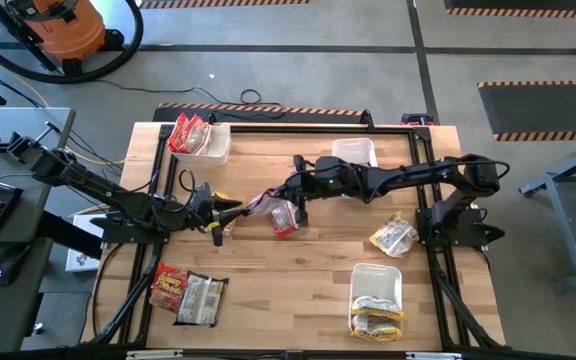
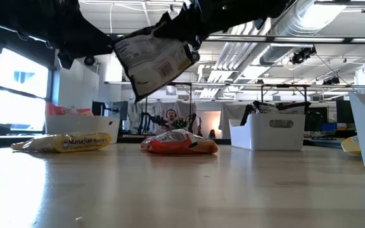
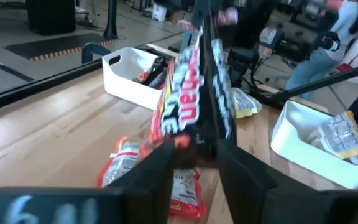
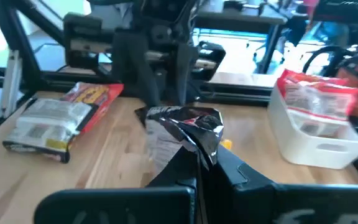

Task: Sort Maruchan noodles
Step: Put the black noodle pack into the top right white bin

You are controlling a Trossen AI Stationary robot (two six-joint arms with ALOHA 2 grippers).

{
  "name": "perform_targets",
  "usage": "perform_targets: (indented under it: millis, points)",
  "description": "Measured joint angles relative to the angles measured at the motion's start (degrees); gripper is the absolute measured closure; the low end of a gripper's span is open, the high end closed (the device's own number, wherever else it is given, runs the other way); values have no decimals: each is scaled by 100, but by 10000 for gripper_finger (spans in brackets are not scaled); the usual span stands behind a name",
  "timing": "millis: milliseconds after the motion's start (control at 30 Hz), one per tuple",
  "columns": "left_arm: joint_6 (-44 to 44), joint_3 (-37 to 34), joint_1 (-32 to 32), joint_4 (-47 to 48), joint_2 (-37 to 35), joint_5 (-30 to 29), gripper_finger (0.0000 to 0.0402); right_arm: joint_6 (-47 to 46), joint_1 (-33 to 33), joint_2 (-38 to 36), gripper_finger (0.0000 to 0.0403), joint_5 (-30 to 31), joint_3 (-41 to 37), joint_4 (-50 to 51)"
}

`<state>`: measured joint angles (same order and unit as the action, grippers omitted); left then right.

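A dark Maruchan packet with a silver back (image 1: 265,200) hangs above the middle of the table between my two grippers. My right gripper (image 1: 288,192) reaches in from the right and is shut on it. My left gripper (image 1: 230,208) comes in from the left and stands open, with its fingers (image 3: 160,168) on either side of the packet's end (image 3: 194,134); I cannot tell whether they touch it. A red-orange packet (image 1: 284,220) lies flat on the table just below. In the low view the held packet (image 2: 154,60) shows its printed silver back. My right gripper pinches a crumpled edge of the packet (image 4: 199,138) between its two fingers. The fingers come nearly level from the table's right side. The packet (image 2: 154,60) is lifted clear of the table and hangs tilted below the fingers.
A white bin (image 1: 208,140) at the far left holds red packets, a white bin (image 1: 354,152) stands at the far middle, and a near-right bin (image 1: 376,298) holds yellow packets. A yellow packet (image 1: 393,237) lies at the right. A red and a silver packet (image 1: 188,295) lie near left.
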<state>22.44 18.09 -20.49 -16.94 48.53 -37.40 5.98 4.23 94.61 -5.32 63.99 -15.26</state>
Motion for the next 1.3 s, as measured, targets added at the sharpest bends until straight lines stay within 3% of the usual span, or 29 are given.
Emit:
perform_targets:
  millis: [267, 500, 700, 1100, 1300]
  points:
    - [-9, -4, 0, 60, 0, -84, 219, 0, 2, -236, 403, 181, 0, -40]
    - [-547, -7, 0, -250, 23, -565, 193, 31, -4, -310, 403, 174, 0, -61]
    - [-1413, -7, 69, -1171, 249, -371, 190, 14, -4, -310, 403, 118, 0, -222]
    - [-2137, -7, 512, -2557, 1087, 249, 190, 2, -9, -310, 403, 48, 0, -309]
    - [-2363, -4, 781, -3118, 1489, 386, 230, -103, -11, -308, 403, 41, 0, -305]
